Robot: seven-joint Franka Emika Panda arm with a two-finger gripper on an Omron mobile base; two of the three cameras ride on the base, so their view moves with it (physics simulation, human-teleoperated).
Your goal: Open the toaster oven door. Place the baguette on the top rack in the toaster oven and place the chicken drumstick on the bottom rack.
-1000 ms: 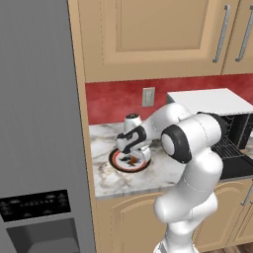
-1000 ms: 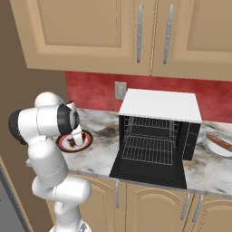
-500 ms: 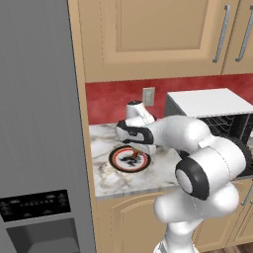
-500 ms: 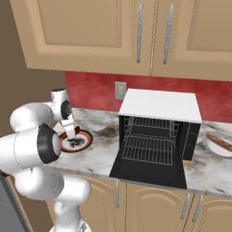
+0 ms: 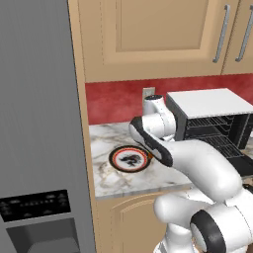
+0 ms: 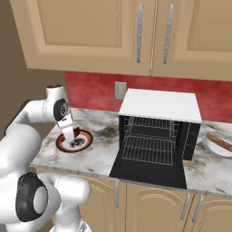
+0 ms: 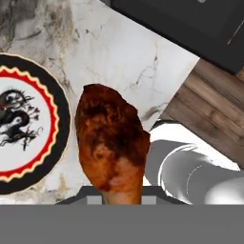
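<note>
Drumstick [image 7: 113,147] fills the hand view's centre, clamped in the gripper [image 7: 121,200] above marble, with the round red-rimmed plate [image 7: 28,126] at nine o'clock. Left base view: plate [image 5: 129,159] on the counter, oven [image 5: 212,118] at three o'clock. Right base view: door [image 6: 147,170] lies flat, wire racks [image 6: 148,147] bare; baguette [image 6: 220,143] on a far-right plate.

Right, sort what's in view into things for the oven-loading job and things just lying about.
For the job:
- boxy black toaster oven with white top, its black door open
- silver wire racks
- long orange-brown baguette
- reddish-brown chicken drumstick, held in the gripper

Lying about:
- round red-rimmed plate
- grey fridge
- wall outlet
</note>
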